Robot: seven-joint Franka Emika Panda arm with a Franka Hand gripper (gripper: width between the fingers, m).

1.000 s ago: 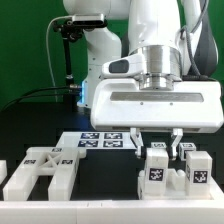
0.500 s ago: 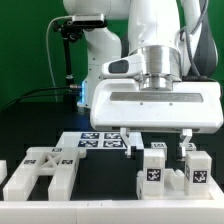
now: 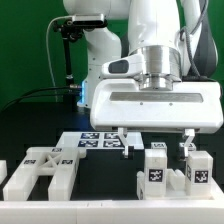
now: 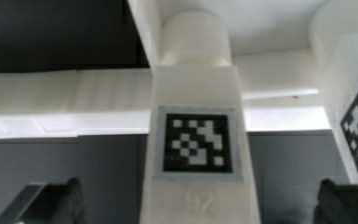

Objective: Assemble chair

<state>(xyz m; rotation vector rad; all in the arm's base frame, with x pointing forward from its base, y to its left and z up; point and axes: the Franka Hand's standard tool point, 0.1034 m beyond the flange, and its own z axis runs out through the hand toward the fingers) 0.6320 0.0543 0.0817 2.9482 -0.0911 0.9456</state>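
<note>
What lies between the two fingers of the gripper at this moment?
A white tagged post of the chair, with a gap on each side; the wrist view shows it plainly.

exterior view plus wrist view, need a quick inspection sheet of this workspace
surface: black table with the thin flat white marker board on it
job's things: white slotted flat plastic panel at the exterior view's left; white tagged plastic block and second tagged block at its right
clutter: nothing seen
grippers: fingers wide open, straddling the first block, holding nothing
cables: black cable behind the table
surroundings: green backdrop
</note>
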